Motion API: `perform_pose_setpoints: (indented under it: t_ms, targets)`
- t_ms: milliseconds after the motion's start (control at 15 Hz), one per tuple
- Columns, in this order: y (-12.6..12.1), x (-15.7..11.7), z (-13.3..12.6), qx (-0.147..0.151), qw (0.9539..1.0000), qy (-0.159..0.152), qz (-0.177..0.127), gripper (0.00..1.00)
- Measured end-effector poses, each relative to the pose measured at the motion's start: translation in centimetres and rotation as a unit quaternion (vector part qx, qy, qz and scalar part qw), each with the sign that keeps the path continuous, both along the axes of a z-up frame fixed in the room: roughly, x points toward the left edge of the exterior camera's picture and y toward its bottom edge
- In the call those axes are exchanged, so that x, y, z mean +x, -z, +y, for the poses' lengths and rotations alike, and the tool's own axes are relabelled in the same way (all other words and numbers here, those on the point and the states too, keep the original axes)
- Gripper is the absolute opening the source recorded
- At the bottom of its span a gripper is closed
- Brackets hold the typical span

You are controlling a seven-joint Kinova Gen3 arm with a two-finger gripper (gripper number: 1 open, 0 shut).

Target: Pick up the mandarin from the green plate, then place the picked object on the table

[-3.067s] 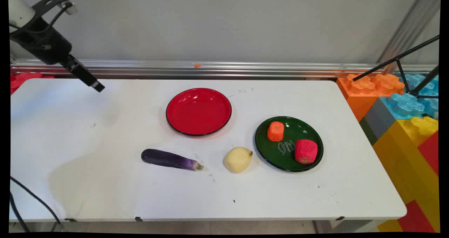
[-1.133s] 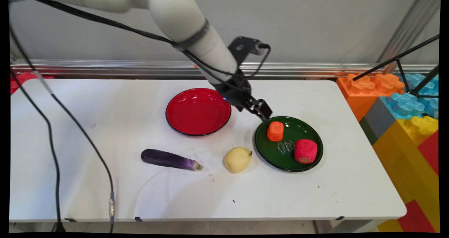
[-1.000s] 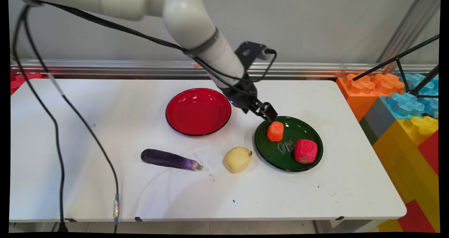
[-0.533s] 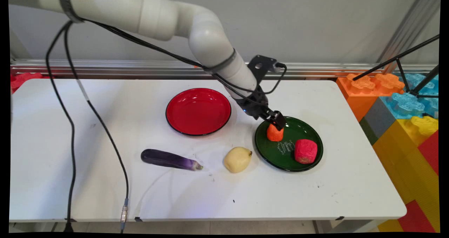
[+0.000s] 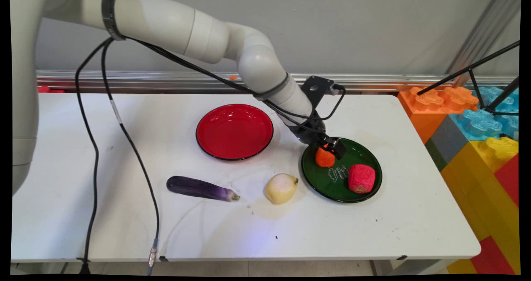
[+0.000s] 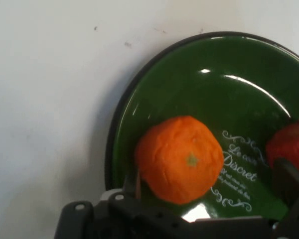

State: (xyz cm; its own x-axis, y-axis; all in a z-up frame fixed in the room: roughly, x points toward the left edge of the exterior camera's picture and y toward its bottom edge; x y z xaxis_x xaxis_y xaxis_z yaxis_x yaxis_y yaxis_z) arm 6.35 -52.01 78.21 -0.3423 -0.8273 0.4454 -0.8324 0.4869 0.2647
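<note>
An orange fruit (image 5: 324, 158) sits on the left part of a green plate (image 5: 361, 194), with a red fruit (image 5: 361, 178) to its right on the same plate. My gripper (image 5: 331, 150) is low over the orange fruit, tilted down from the upper left. In the hand view the orange fruit (image 6: 180, 158) lies between the two fingers of my gripper (image 6: 209, 184), close to the left finger (image 6: 131, 183) and well apart from the right one (image 6: 288, 178). The gripper is open. The red fruit (image 6: 288, 145) shows at the right edge, on the green plate (image 6: 154, 89).
A red plate (image 5: 235, 131) stands left of the gripper. A pale yellow pear (image 5: 281, 188) and a purple eggplant (image 5: 201, 188) lie nearer the front. Black cables (image 5: 93, 148) hang over the table's left side. Coloured blocks (image 5: 477, 136) stand past the right edge.
The arm swept in from the far left, across the red plate, and came down onto the green plate. In the last half second the gripper sank lower around the orange fruit.
</note>
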Motion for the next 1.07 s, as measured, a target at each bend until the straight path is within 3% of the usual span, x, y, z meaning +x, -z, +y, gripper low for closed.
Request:
perform_pose_setpoints:
  t_ms: [867, 933, 1067]
  targets:
    - [2.2, -1.0, -1.0, -0.008, 0.9999, 0.007, 0.004, 1.0]
    - [2.3, -1.0, -1.0, -0.01, 0.9999, 0.009, 0.002, 0.0]
    - [2.3, -1.1, -1.0, -0.012, 0.9998, 0.015, -0.002, 0.0]
